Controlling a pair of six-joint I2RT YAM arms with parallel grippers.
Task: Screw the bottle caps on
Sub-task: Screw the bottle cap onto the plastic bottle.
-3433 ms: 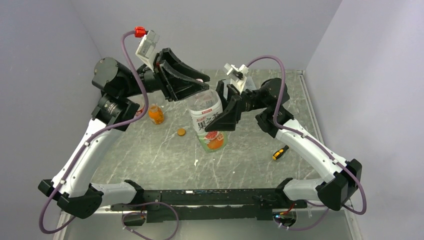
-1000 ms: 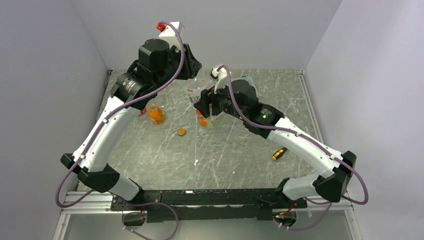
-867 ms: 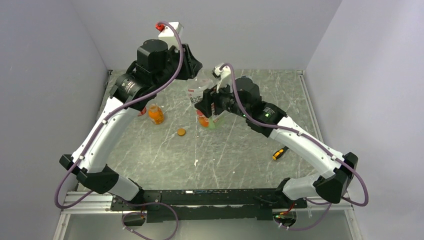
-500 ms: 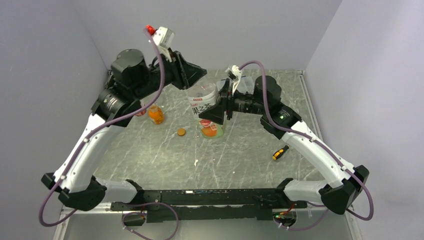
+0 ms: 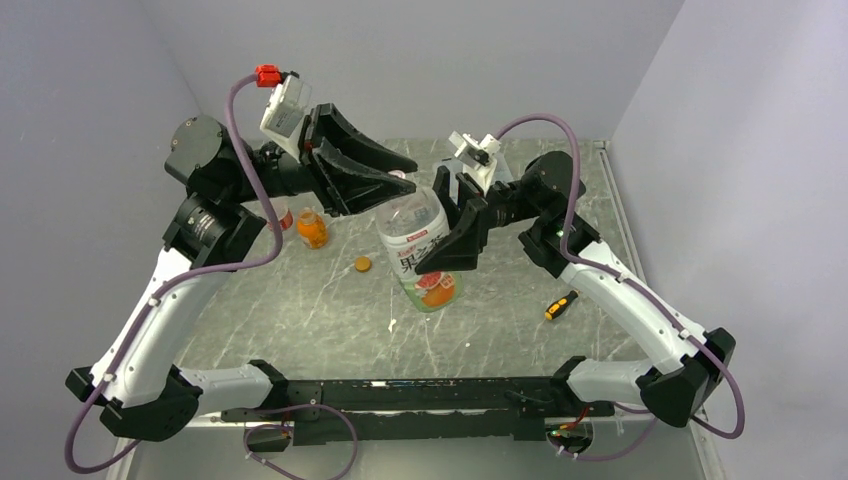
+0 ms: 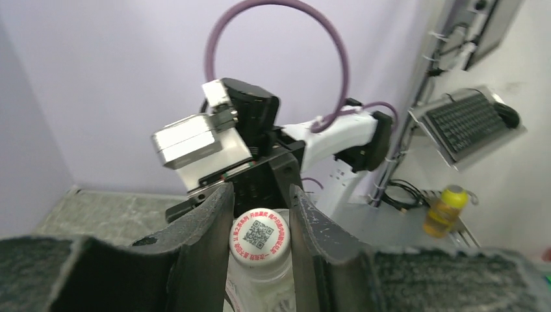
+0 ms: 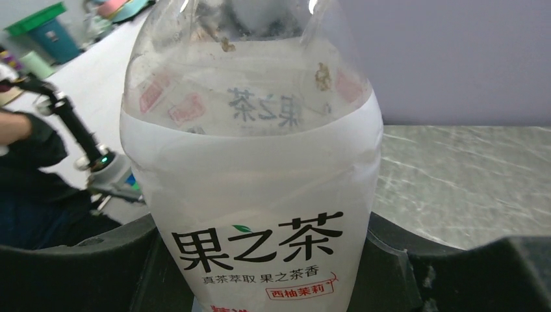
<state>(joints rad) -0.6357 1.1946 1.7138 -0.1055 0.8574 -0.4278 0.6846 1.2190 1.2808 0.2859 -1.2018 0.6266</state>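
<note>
My right gripper (image 5: 441, 240) is shut on the white-labelled bottle (image 5: 421, 250) and holds it tilted above the table; its label fills the right wrist view (image 7: 260, 195). My left gripper (image 5: 388, 186) is shut on the whitish cap (image 6: 260, 234), which sits on that bottle's neck between both fingers (image 6: 203, 242). A squat bottle with orange liquid (image 5: 312, 228) stands at the back left. A loose orange cap (image 5: 363, 264) lies on the table to its right. A red-labelled bottle (image 5: 284, 218) is mostly hidden behind my left arm.
A yellow and black screwdriver (image 5: 560, 305) lies on the grey marbled table (image 5: 330, 320) at the right. Walls close in the table on the left, back and right.
Both arms have moved toward the near side with the bottle, which now tilts with its base nearer the front. My left wrist has turned and its fingers are now round the cap.
</note>
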